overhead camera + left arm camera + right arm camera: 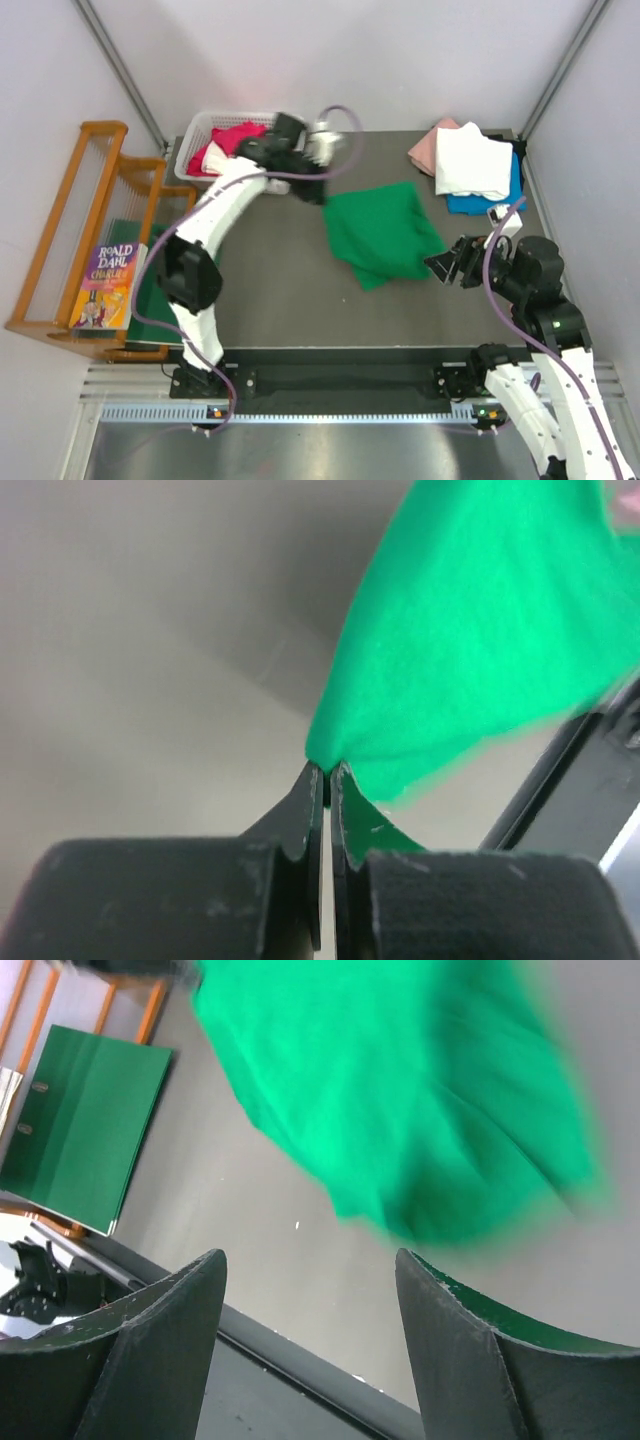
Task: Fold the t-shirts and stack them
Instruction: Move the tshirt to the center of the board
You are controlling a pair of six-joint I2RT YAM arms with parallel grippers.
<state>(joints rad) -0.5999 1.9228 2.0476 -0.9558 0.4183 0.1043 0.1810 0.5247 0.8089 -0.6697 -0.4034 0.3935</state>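
Note:
A bright green t-shirt [382, 232] swings through the air above the middle of the dark table, its left corner lifted. My left gripper [318, 190] is shut on that corner; the wrist view shows the green cloth [480, 630] pinched between my closed fingertips [327, 776]. My right gripper [445, 264] is open and empty, just right of the shirt's near edge; its wrist view shows the green shirt [400, 1100] ahead of the spread fingers. A stack of pink [428, 147], white [472, 160] and blue [480, 203] tees sits at the far right. Red/magenta tees [232, 142] lie in a basket.
A white basket [195, 140] stands at the far left corner. A wooden rack [75, 230] with a book [105, 285] and a dark green folder [80, 1125] stands left of the table. The table's front edge [340, 350] runs near my arm bases.

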